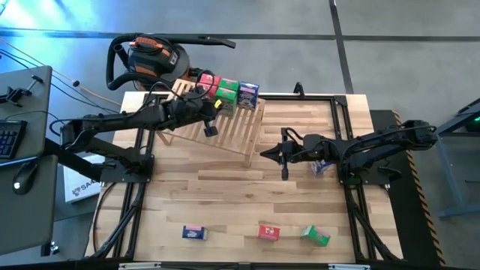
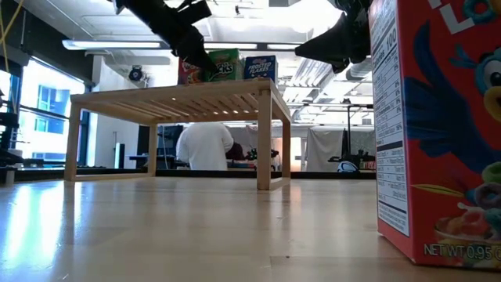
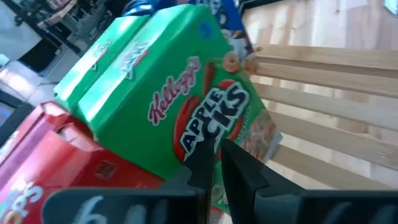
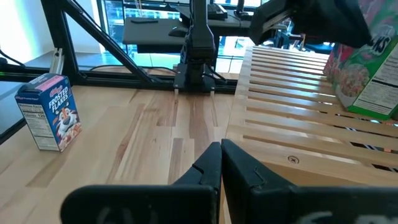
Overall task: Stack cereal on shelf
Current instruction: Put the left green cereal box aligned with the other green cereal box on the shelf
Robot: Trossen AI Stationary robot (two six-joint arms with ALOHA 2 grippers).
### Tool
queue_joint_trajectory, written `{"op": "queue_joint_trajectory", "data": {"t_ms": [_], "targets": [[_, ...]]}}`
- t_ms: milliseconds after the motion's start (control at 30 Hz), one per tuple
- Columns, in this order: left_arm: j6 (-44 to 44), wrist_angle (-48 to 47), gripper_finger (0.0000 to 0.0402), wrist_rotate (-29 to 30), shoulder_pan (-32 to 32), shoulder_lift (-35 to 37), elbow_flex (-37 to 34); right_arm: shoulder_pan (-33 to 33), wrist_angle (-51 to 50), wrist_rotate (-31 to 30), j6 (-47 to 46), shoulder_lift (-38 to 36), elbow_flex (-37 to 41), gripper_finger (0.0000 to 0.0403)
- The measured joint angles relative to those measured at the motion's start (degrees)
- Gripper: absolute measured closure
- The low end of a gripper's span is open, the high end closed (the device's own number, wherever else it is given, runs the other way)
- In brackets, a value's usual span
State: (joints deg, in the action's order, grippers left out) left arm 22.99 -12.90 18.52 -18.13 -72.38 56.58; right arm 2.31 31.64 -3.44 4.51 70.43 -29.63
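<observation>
Left gripper (image 3: 214, 163) of mine has its fingers pressed together right against a green cereal box (image 3: 180, 93) reading "Kellogg's" and "APPLE", with a red box (image 3: 68, 165) touching it on one side and a blue box (image 1: 249, 95) past it, all standing at the far edge of the slatted shelf (image 1: 232, 127). Right gripper (image 4: 221, 163) of mine, fingers likewise together and empty, hangs just beside the shelf's near edge (image 4: 298, 134), and off to its side a blue-and-white box (image 4: 48, 112) marked "FROSTED FLAKES" stands upright on the tabletop (image 4: 155, 143).
</observation>
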Motion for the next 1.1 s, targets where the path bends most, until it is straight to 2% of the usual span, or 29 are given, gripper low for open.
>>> {"op": "queue_joint_trajectory", "data": {"t_ms": [167, 367, 633, 767, 1100], "targets": [[-0.64, -0.4, 0.0379, -0.89, 0.43, 0.33, 0.0, 0.0, -0.2, 0.0, 0.0, 0.0, 0.0, 0.0402], [-4.35, -0.54, 0.038, -7.66, 1.18, 0.01, -0.04, 0.0, -0.2, 0.0, 0.0, 0.0, 0.0, 0.0402], [-4.8, 0.44, 0.038, -7.45, 1.23, -1.39, -0.07, 0.0, -0.2, 0.0, 0.0, 0.0, 0.0, 0.0402], [-4.23, 4.22, 0.038, -7.46, 0.9, -3.18, -0.07, 0.0, -0.18, -0.02, -0.78, 0.0, 0.0, 0.0402], [-2.31, 6.61, 0.038, -7.91, 0.9, -3.63, -0.07, -0.02, -0.18, -3.01, -1.73, 0.0, 0.0, 0.0391]]}}
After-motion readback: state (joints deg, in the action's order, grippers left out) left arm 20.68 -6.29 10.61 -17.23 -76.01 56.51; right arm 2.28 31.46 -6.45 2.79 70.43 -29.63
